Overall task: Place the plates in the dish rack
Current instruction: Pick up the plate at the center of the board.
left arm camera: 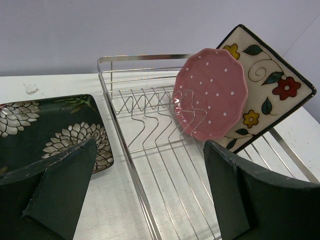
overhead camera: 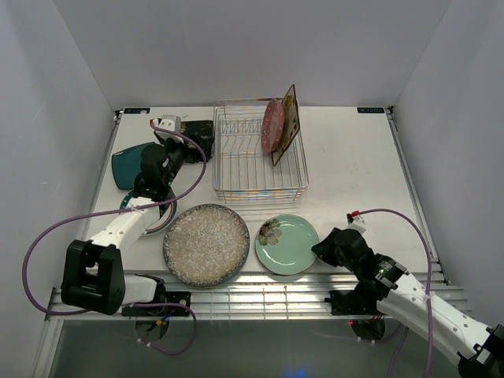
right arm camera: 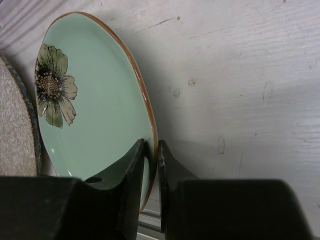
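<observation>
The mint green floral plate (overhead camera: 286,244) (right arm camera: 95,110) lies flat near the table's front edge. My right gripper (overhead camera: 319,248) (right arm camera: 151,147) is shut on its right rim, one finger over the plate and one outside it. The dish rack (overhead camera: 236,157) (left arm camera: 150,165) holds the pink dotted plate (overhead camera: 272,126) (left arm camera: 212,95) and the cream floral square plate (overhead camera: 287,126) (left arm camera: 272,85), both upright at its far right. My left gripper (overhead camera: 185,146) (left arm camera: 150,190) hangs open and empty over the rack's left rim. The black floral square plate (left arm camera: 45,130) lies just to its left.
A large grey speckled plate (overhead camera: 206,243) (right arm camera: 15,130) lies beside the mint plate on its left. A teal plate (overhead camera: 126,165) sits at the far left. A white teal-rimmed plate (overhead camera: 157,222) lies partly under my left arm. White walls enclose the table.
</observation>
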Robot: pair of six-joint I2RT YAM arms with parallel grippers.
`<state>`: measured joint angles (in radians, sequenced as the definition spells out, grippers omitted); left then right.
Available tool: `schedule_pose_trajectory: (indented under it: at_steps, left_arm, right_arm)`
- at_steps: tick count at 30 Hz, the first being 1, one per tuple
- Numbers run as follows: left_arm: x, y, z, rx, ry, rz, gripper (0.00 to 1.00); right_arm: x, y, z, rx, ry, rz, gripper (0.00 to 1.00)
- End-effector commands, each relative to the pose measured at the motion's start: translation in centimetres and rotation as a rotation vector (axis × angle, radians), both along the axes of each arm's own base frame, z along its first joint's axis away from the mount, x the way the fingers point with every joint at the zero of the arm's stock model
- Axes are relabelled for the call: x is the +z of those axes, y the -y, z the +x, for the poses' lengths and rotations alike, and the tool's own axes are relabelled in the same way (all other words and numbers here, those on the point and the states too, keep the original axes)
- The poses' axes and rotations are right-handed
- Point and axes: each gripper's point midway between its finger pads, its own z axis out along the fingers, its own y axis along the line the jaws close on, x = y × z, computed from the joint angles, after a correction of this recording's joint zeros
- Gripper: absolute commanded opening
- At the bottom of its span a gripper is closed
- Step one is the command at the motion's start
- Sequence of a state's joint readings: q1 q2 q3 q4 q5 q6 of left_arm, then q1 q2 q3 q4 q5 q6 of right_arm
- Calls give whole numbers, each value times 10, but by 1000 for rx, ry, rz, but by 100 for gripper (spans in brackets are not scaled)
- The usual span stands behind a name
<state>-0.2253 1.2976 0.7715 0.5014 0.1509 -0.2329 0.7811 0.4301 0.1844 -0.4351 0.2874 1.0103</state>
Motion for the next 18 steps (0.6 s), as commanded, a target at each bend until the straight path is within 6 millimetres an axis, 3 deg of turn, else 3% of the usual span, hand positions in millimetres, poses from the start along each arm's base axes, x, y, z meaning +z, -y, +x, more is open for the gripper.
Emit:
schedule_pose_trajectory:
  at_steps: [1, 18]
  left_arm:
    - [16, -1, -8, -9, 46, -9, 98]
    - [18, -2, -9, -6, 51, -7, 98]
  right_arm:
    - [7, 1, 1, 9, 24, 0, 8]
    - [78, -4, 6, 63, 193, 76, 8]
